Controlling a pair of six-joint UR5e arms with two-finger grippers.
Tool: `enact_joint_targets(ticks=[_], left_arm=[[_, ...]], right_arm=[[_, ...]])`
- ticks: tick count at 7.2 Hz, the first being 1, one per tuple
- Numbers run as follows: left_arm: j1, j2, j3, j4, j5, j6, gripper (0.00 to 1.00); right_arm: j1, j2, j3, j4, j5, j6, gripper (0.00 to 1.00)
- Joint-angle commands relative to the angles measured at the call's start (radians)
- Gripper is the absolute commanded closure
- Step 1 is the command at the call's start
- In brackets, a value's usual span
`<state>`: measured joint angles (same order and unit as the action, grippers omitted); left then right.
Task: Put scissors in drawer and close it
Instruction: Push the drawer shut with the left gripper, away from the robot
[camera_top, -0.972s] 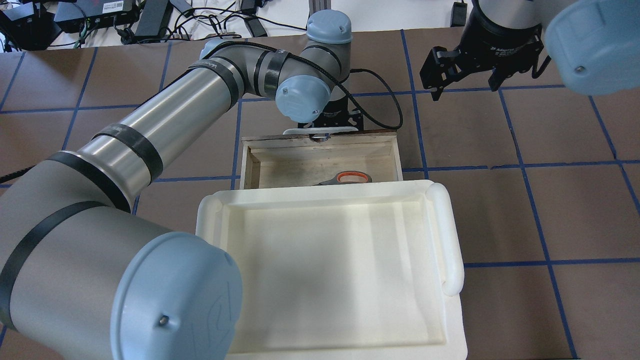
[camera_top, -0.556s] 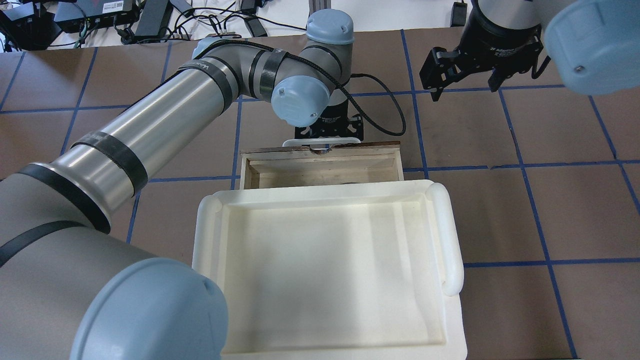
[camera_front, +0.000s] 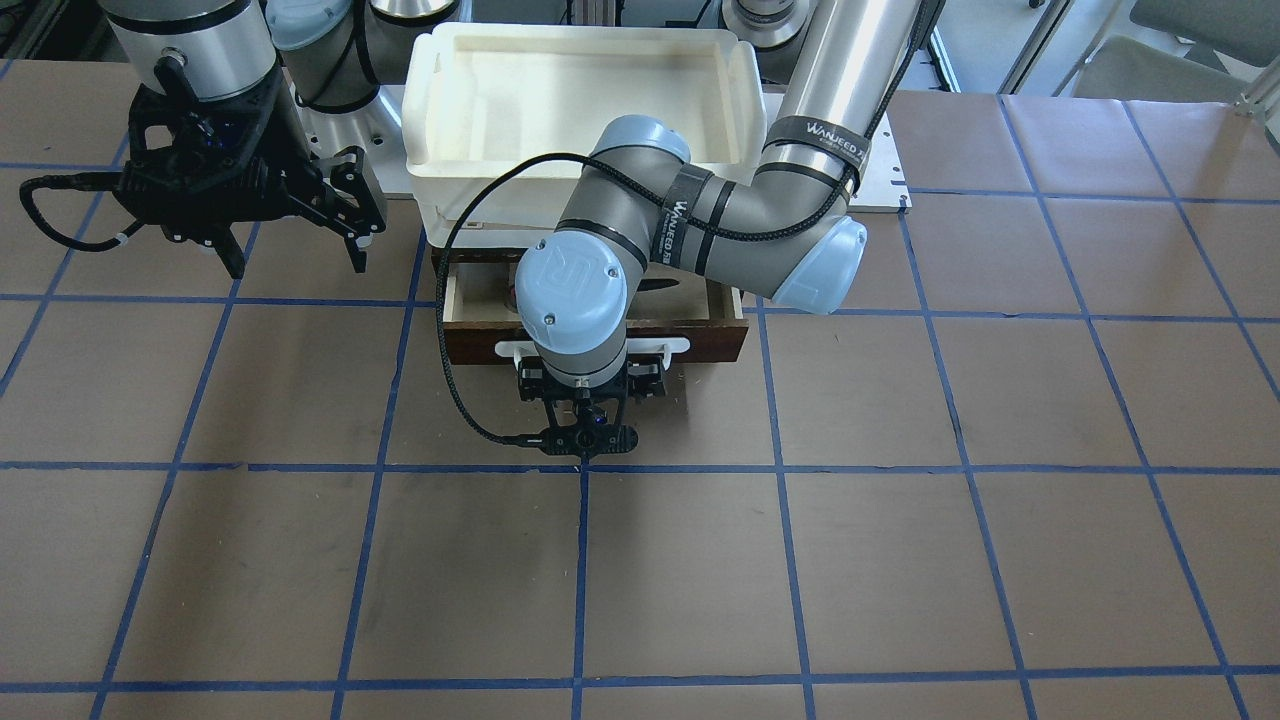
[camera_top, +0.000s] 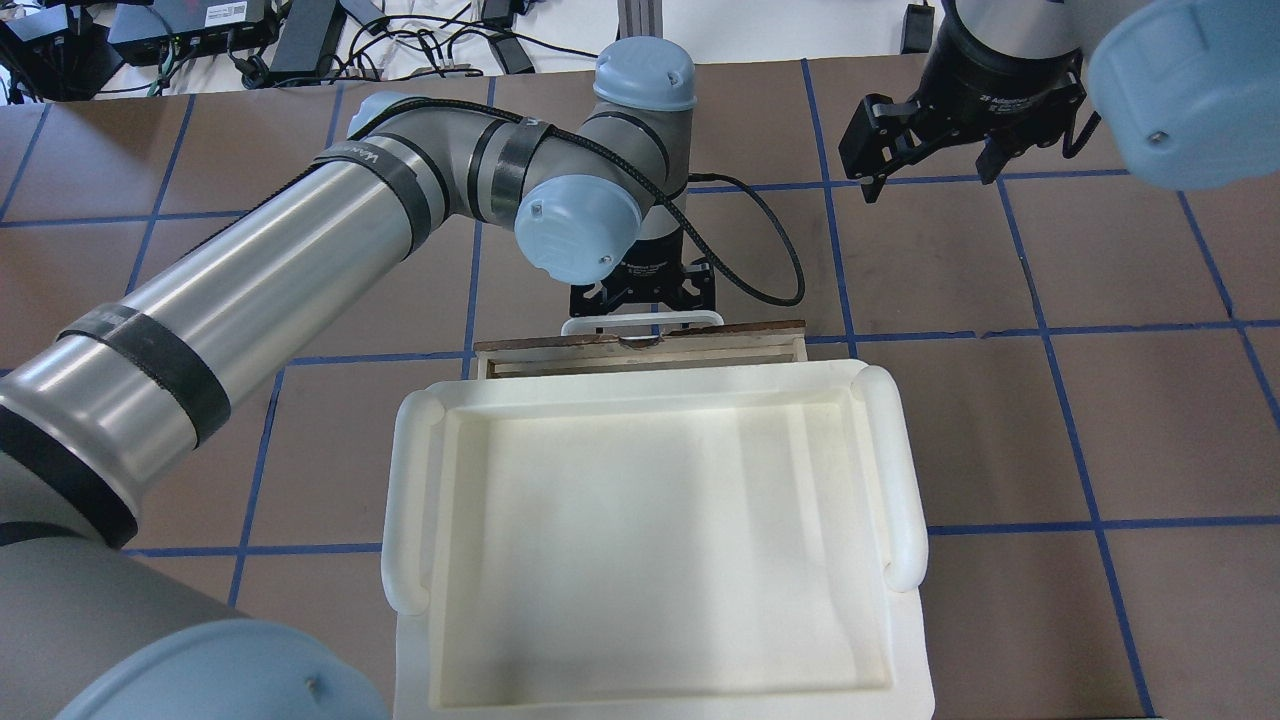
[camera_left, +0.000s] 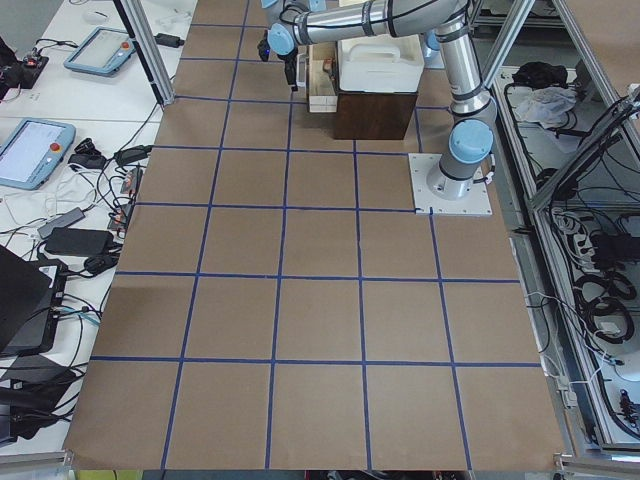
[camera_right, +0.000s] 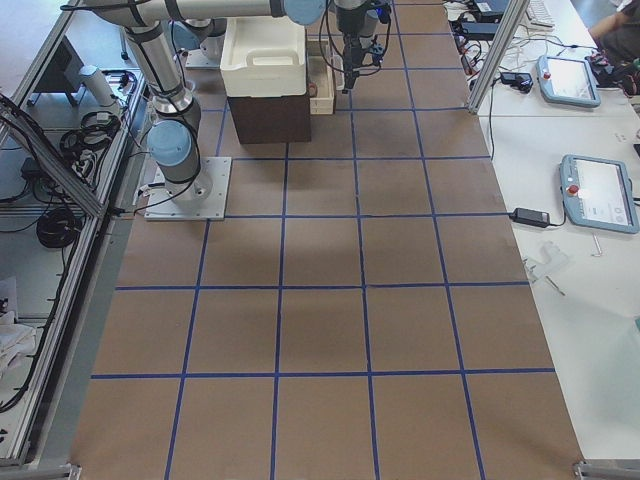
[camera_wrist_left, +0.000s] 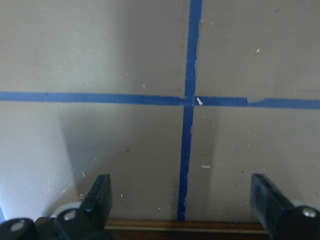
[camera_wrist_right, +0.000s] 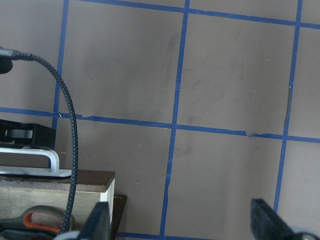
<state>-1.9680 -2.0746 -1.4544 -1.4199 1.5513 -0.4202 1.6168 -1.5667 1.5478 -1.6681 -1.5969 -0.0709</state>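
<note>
left tool (camera_front: 590, 385): fingers spread wide, pinching nothing; parked at the drawer front with the white handle (camera_top: 640, 322) right behind it. Can't tell if it's touching.
right tool (camera_top: 930, 172): spread, empty, hanging well off to the side of the left tool.
drawer (camera_top: 640, 345): directly behind the left tool, mostly under the white tray (camera_top: 890, 460); a thin wood strip shows, so not yet fully shut.
scissors (camera_wrist_right: 30, 216): inside the drawer, past the left tool and behind the drawer front; only a grey-orange loop shows.
risk 1: fingers aren't clamped on the handle, so an off-centre push could probably skew the drawer and jam it.
risk 2: if the scissor loop rides high it may catch on the cabinet (camera_left: 375, 115) edge.
risk 3: the black cable (camera_front: 450, 330) loops near the tool and could snag on the handle when backing off.
risk 4: a hard shove might slide the cabinet and tray.
counter (camera_top: 1000, 420): brown sheet with a blue tape grid, flat, some specks.
room: wires and power bricks (camera_top: 300, 30) beyond the tool; tablets (camera_left: 35, 150) on side desks.
</note>
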Motion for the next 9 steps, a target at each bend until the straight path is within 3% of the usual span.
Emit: enact_joint_targets(ticks=[1, 9], left_arm=[[-0.008, 0.053, -0.061, -0.072, 0.001, -0.015, 0.00], [-0.043, 0.077, -0.064, -0.152, -0.007, -0.055, 0.00]], right_arm=[[0.000, 0.001, 0.000, -0.001, 0.000, 0.000, 0.00], [0.000, 0.001, 0.000, 0.001, 0.000, 0.000, 0.00]])
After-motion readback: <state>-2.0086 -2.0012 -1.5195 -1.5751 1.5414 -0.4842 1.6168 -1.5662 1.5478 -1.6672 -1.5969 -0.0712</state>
